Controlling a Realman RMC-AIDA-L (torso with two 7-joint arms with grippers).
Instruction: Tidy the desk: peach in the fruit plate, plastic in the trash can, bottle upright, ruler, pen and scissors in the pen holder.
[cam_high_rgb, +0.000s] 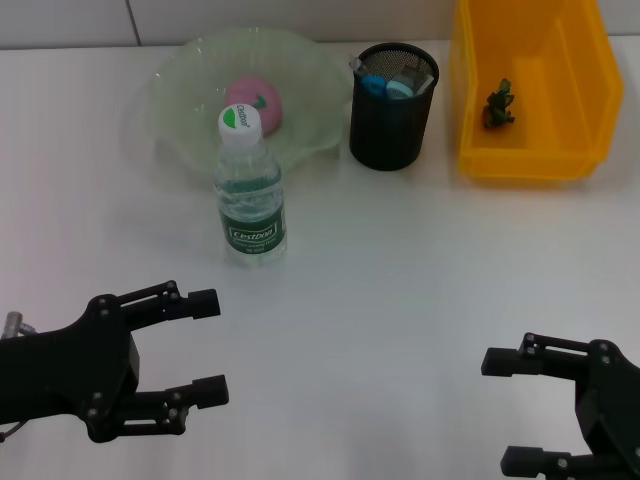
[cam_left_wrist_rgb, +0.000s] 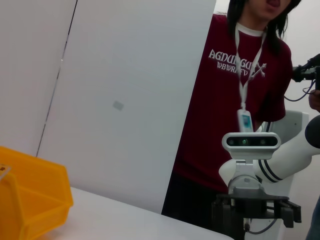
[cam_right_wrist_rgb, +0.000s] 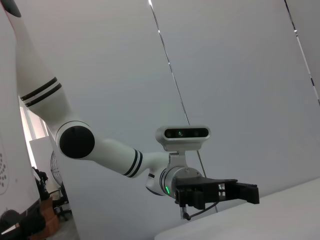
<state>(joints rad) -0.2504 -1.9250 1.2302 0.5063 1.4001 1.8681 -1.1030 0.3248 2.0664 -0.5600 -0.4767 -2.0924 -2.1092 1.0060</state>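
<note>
A pink peach (cam_high_rgb: 256, 103) lies in the pale green fruit plate (cam_high_rgb: 180, 90) at the back left. A clear water bottle (cam_high_rgb: 248, 190) with a white cap stands upright in front of the plate. The black mesh pen holder (cam_high_rgb: 393, 93) holds several items with blue and grey ends. A crumpled dark green piece of plastic (cam_high_rgb: 499, 104) lies in the yellow bin (cam_high_rgb: 530, 90) at the back right. My left gripper (cam_high_rgb: 205, 345) is open and empty at the front left. My right gripper (cam_high_rgb: 500, 412) is open and empty at the front right.
The left wrist view shows a corner of the yellow bin (cam_left_wrist_rgb: 30, 200), a person in a dark red shirt (cam_left_wrist_rgb: 230, 100) and my right arm (cam_left_wrist_rgb: 255, 210). The right wrist view shows my left arm (cam_right_wrist_rgb: 200, 190) over the table edge.
</note>
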